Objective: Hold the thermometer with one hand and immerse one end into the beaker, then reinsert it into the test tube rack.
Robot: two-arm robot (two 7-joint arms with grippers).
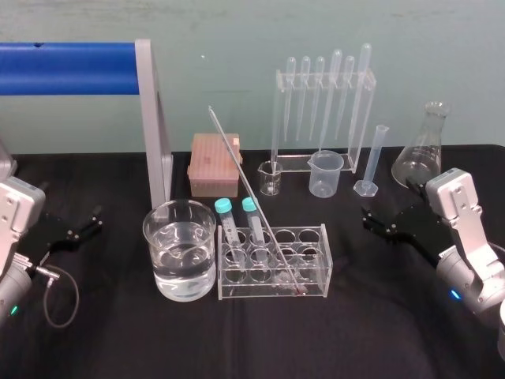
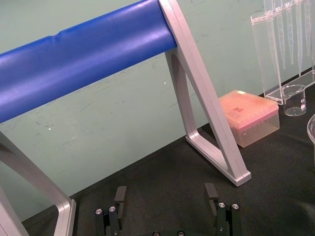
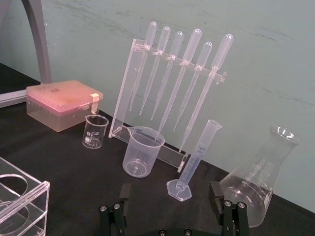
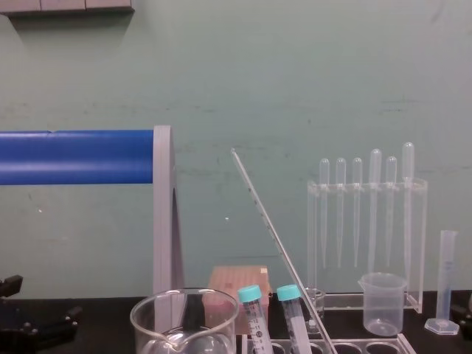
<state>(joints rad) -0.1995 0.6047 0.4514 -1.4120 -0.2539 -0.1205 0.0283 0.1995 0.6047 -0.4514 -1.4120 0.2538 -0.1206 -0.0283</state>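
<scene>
Black table point(image 1: 118, 339), nothing held yet — my left fingers point(image 2: 119, 193) and right fingers point(image 3: 215, 192) gape wide at either side; next comes pinching the thermometer point(image 1: 248, 185) slanting from the test tube rack point(image 1: 316, 294).

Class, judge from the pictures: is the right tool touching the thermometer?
Apart. The head view shows the right tool off to the right, with bare black cloth lying between it and the test tube rack where the thermometer leans.

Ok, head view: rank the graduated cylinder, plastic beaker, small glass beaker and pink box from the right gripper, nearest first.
From the right gripper, on the right side:
1. graduated cylinder, just behind it
2. plastic beaker, next to the left
3. small glass beaker, left again
4. pink box, farthest left
</scene>
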